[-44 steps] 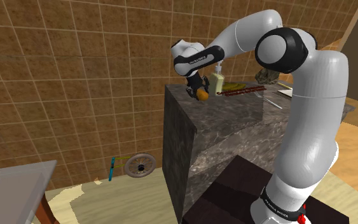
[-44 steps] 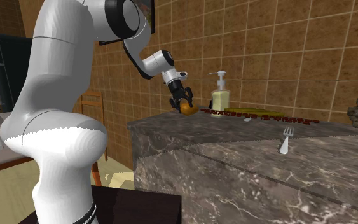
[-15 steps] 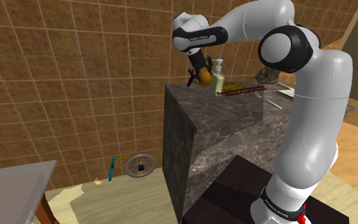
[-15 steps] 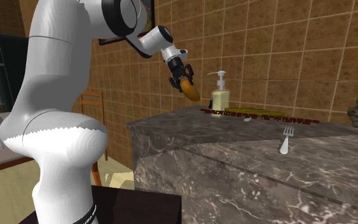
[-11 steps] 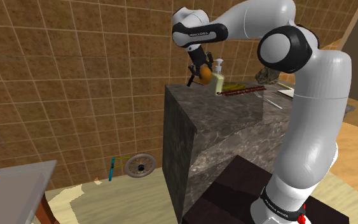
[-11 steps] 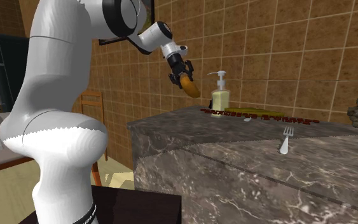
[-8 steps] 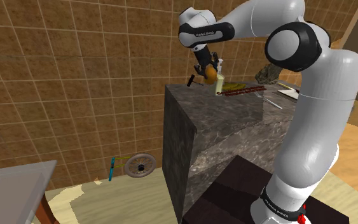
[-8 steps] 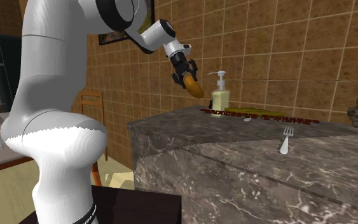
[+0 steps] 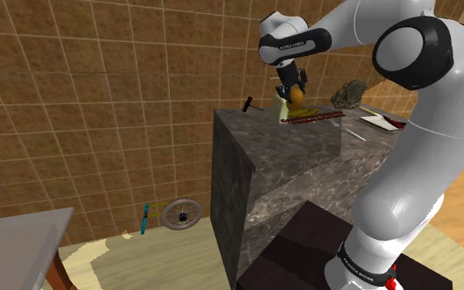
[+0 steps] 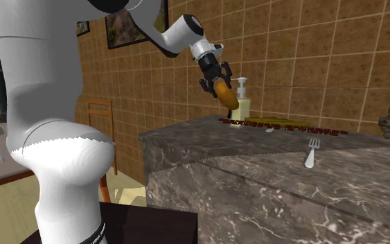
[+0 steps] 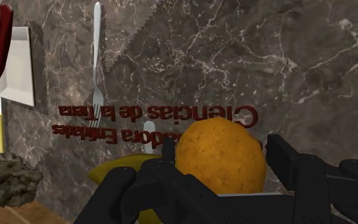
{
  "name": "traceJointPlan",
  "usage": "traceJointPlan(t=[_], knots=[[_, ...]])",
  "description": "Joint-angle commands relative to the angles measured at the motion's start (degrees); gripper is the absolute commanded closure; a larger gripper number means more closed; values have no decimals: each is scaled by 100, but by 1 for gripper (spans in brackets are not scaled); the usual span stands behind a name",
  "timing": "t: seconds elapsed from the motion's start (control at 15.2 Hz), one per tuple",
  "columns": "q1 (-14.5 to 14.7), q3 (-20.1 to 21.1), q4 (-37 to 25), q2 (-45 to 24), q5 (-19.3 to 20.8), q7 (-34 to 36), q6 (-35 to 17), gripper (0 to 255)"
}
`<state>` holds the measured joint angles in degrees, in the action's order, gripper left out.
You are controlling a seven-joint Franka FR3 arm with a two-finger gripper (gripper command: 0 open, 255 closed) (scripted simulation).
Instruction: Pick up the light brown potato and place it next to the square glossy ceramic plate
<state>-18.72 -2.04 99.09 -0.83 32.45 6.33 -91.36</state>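
My black gripper [image 9: 294, 95] is shut on an orange-brown potato [image 9: 297, 97] and holds it in the air above the dark marble counter [image 9: 304, 152]. In the second exterior view the gripper [image 10: 222, 87] and the potato [image 10: 226, 94] hang just in front of a soap bottle [image 10: 240, 105]. In the wrist view the potato [image 11: 219, 154] sits clasped between my fingers [image 11: 166, 167]. The square white plate [image 9: 381, 121] lies farther along the counter toward the shoulder view's right, and it appears beyond the gripper [image 11: 222, 163] as a white square [image 11: 15, 67].
On the counter lie a silver fork [image 11: 96, 60], a flat item with red lettering [image 9: 312, 119], a grey rock [image 9: 349, 93] and the pump soap bottle [image 9: 280, 107]. The counter's left edge drops to the floor, where a small wheel [image 9: 180, 214] stands.
The arm has swung toward the shoulder view's right, carrying the potato from above the counter's left edge to a spot by the soap bottle, and stays clasped on it.
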Motion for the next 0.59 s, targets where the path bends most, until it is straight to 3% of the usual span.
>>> traceJointPlan(t=[0.0, 0.53], knots=[[-127, -123, 312, 231, 47, -169, -204, 255], [-625, -705, 1096, 849, 280, -935, -917, 255]])
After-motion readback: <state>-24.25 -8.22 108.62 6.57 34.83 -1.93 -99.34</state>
